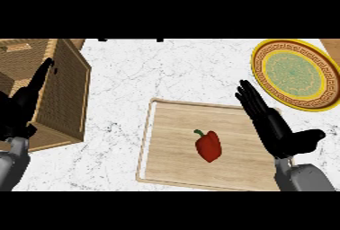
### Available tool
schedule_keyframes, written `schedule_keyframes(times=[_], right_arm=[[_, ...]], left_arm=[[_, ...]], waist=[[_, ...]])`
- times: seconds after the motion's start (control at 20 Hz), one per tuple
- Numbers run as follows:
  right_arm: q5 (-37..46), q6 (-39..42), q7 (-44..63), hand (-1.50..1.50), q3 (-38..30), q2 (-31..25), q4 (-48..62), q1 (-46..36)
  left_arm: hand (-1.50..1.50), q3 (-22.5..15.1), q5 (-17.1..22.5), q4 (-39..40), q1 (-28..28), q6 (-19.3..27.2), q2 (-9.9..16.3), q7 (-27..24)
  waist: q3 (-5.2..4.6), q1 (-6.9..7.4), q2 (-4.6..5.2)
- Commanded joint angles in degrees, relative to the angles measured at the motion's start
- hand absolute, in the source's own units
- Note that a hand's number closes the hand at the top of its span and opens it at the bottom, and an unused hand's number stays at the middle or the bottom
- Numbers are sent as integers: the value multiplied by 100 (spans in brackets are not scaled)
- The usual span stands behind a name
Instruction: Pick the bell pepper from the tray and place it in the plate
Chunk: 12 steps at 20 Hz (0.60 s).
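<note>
A: Right hand [282,130], low at the table's near right: fingers [256,105] straight and spread, thumb out to the side, holding nothing. It hangs over the right edge of the wooden tray [169,134].

B: And outward from those fingers?

A: The bell pepper [208,146], red with a green stem, lies on the tray just left of the palm, not touched. Beyond the fingertips, at the table's far right corner, sits the yellow-rimmed plate [275,85], apart from the tray.

B: The other side?

A: Left hand [23,105] rests at the table's left edge, fingers straight and up, holding nothing, in front of a wicker basket [66,90] at the far left corner.

B: What could go wrong from here?

A: By my reading, the pick has not begun. The pepper lies on its side and looks smooth and rounded; fingers closing off-centre could roll it across the tray or squeeze it out. The carry to the plate passes the tray's raised rim, so a low lift could clip it. A release near the plate's edge could let the pepper roll onto the marble table [172,67].
</note>
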Motion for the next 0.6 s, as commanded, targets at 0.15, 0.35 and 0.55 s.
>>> schedule_keyframes(times=[0.15, 0.35, 0.55], right_arm=[[-602, 1275, 760, 150, 595, 32, -360, -903], [1618, 1266, 262, 150, 578, -1469, -936, -2061], [2306, 586, -521, 150, 895, -1007, -635, -1364]], left_arm=[[0, -203, -213, -74, 370, 340, -341, 379], [0, -171, -66, -178, 433, 258, -320, 655], [0, -426, -258, -86, 727, 535, -777, 542]], waist=[[-49, 80, 43], [-207, 33, -233], [-36, -67, 83]])
